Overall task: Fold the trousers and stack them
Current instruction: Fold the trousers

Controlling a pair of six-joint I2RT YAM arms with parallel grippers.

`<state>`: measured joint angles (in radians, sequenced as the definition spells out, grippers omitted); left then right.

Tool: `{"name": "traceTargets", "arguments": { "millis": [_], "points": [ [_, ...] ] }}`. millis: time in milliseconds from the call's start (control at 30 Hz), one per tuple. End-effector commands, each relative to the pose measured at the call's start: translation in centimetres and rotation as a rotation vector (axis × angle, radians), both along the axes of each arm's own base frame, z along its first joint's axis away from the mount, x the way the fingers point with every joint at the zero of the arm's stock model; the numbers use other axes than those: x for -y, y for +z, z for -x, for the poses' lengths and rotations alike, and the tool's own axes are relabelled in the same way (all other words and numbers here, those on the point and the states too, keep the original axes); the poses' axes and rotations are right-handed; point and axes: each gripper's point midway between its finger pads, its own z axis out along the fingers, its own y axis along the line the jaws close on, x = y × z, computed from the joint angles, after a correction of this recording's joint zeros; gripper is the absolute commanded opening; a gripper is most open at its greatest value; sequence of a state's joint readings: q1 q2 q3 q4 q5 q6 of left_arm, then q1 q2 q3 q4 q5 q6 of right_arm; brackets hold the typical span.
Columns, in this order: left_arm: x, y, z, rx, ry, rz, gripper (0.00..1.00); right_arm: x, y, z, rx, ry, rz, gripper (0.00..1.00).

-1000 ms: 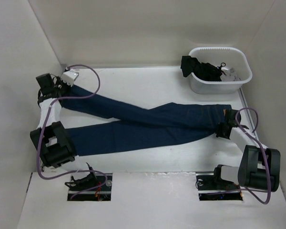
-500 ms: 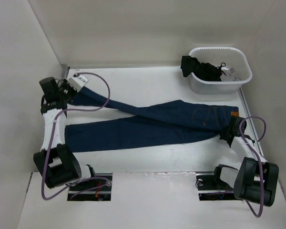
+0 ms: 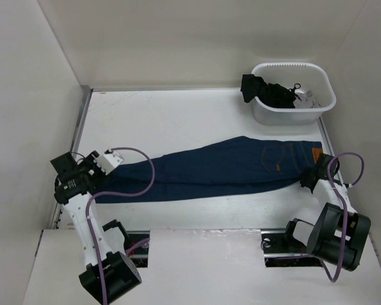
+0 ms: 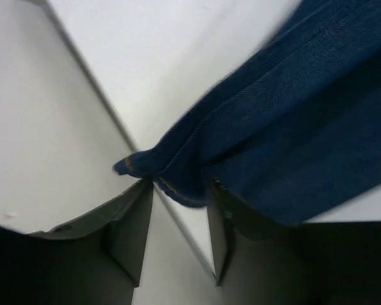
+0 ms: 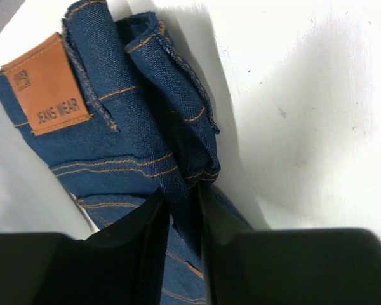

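Left wrist view: the left gripper [image 4: 181, 185] stands with its fingers [image 4: 130, 229] apart, bare table [image 4: 146, 57] showing in the gap. A stitched hem [image 4: 136, 166] of the trousers [image 4: 292, 127] lies against the fingertips and across the top of the gap, not pinched flat between them.

Top external view, from left to right: the left arm reaches to the near left part of the table, its gripper at the leg ends. The trousers lie as one long narrow band, the legs on top of each other. The band runs from the near left across the middle to the right edge, with the waist end at the right. At the far right corner a white basket [image 3: 286, 115] holds a black garment [image 3: 270, 94], well apart from the trousers.

Right wrist view: the right gripper [image 5: 183, 203] is at the waist end with its fingers narrow. A bunched fold of denim fills the gap and touches both fingers. A tan patch [image 5: 47, 82] lies flat just left of the fold, beside orange stitching.
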<state>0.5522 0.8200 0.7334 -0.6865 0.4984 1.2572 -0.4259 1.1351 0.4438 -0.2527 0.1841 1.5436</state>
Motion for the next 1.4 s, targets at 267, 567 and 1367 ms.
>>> {"name": "traceTargets", "arguments": {
  "millis": [267, 567, 1367],
  "points": [
    [4.9, -1.3, 12.6, -0.558, -0.205, 0.05, 0.49, 0.3, 0.3, -1.6, 0.059, 0.031, 0.011, 0.35],
    [2.4, -3.3, 12.6, -0.769, -0.177, -0.027, 0.48, 1.2, 0.2, -1.0, 0.05, 0.013, 0.028, 0.36],
    [-0.3, -10.3, -0.5, -0.895, -0.232, -0.138, 0.5, 3.0, 1.4, 1.4, -0.022, -0.09, 0.126, 0.32]
  ]
}}
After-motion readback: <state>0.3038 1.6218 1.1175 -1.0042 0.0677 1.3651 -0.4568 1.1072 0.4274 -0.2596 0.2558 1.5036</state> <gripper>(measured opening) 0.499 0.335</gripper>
